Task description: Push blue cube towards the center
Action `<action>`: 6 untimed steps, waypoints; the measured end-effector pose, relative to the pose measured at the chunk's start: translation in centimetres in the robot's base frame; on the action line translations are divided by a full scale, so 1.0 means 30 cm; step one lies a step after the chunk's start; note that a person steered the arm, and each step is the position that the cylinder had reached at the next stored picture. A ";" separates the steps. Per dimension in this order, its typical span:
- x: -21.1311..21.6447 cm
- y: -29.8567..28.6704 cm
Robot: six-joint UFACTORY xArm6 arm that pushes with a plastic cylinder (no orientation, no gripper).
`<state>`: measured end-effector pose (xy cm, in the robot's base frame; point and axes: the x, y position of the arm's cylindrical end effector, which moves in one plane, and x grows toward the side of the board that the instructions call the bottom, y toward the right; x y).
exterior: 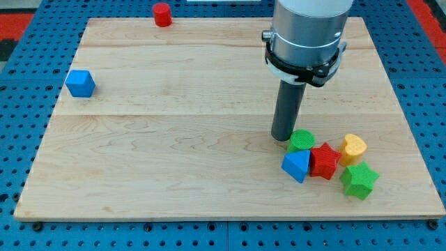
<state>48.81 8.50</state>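
my tip [281,137]: no pincer, just a rod, touching green round block [302,140] | blue cube [80,83]: far left | plan: go behind its left side, push right slowly

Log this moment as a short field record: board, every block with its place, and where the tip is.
board: pale wooden board
task block: blue cube, view's left edge, alone
far block: red cylinder, view's top edge
cluster, lower right: green cylinder, blue wedge-like block, red star block, yellow heart block, green star block
my tip: beside green cylinder, far from blue cube
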 end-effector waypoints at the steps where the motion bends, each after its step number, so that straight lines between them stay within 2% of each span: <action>1: 0.047 -0.365; 2: 0.120 -0.855; 3: 0.011 -1.173; 4: -0.181 -1.297; 5: -0.285 -1.276; 6: -0.438 -1.147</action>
